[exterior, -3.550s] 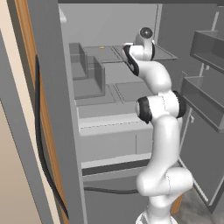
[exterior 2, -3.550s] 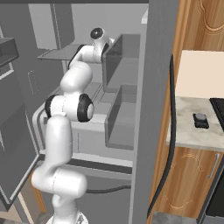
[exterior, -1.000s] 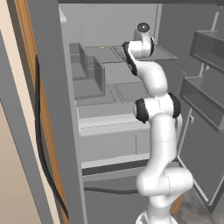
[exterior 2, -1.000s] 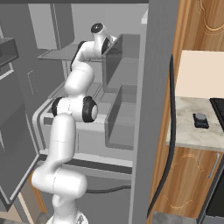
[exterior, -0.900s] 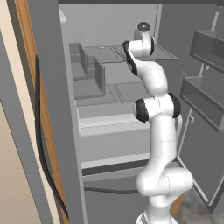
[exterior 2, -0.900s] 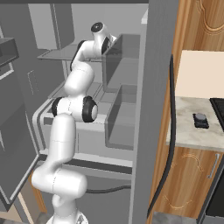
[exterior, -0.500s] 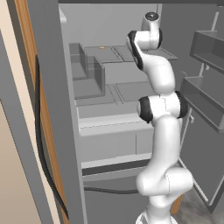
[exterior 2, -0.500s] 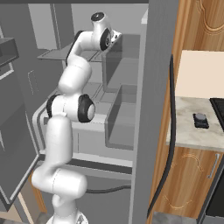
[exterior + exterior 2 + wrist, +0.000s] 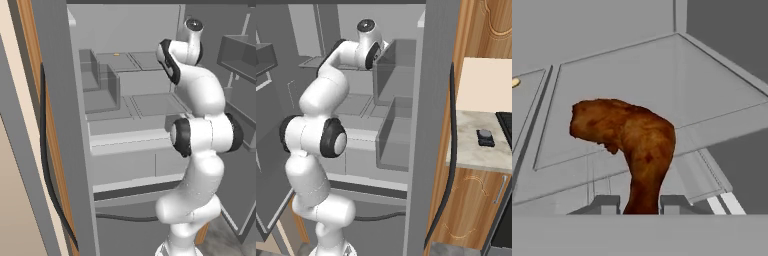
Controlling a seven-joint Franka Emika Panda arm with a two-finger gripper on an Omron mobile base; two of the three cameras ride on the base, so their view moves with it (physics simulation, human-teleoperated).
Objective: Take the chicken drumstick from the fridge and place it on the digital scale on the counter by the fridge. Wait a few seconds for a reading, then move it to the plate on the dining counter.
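Observation:
The chicken drumstick [image 9: 629,145], lumpy and reddish-brown, hangs just above the fridge's upper glass shelf [image 9: 642,80]. My gripper [image 9: 641,204] is shut on its thin end, a finger on each side. The white arm reaches high into the open fridge [image 9: 130,105], with the hand [image 9: 169,62] over the upper shelf. The digital scale [image 9: 485,137], a small black slab, lies on the short marbled counter [image 9: 473,155] to the right of the fridge. The plate and the dining counter are out of view.
Grey bins [image 9: 396,75] stand against the fridge's right wall beside the hand. A small orange item [image 9: 116,54] lies at the back of the upper shelf. Door shelves [image 9: 237,55] stick out on the open door. A black cable [image 9: 448,165] hangs down the fridge's side.
Over the last second the wrist has risen from shelf height and the hand has lifted. Since half a second ago it has drawn slightly back toward the fridge opening.

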